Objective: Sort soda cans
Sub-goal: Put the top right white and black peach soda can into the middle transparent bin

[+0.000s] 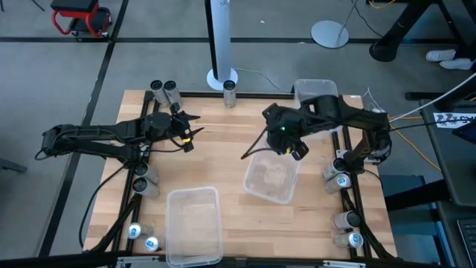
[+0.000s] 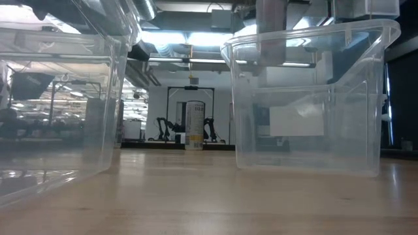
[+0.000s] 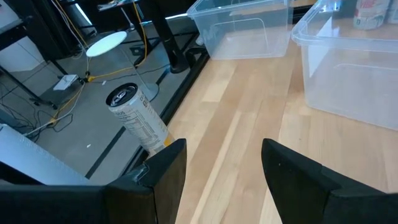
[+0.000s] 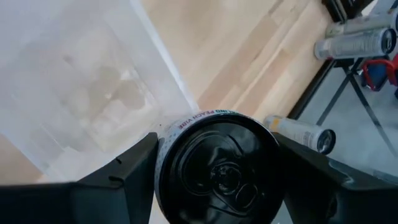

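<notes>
Cans line the tabletop (image 1: 223, 179) edges. We see the right pincer (image 4: 214, 171) holding a dark-topped can (image 4: 217, 165) above the centre bin's (image 1: 271, 181) upper rim; the left pincer (image 3: 221, 168) gapes empty at centre-left.

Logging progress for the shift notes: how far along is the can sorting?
Barely begun: all three clear bins look empty. The right gripper holds a dark-topped can over the middle bin; the left gripper is open and empty. Cans around the table edges remain unsorted.
</notes>
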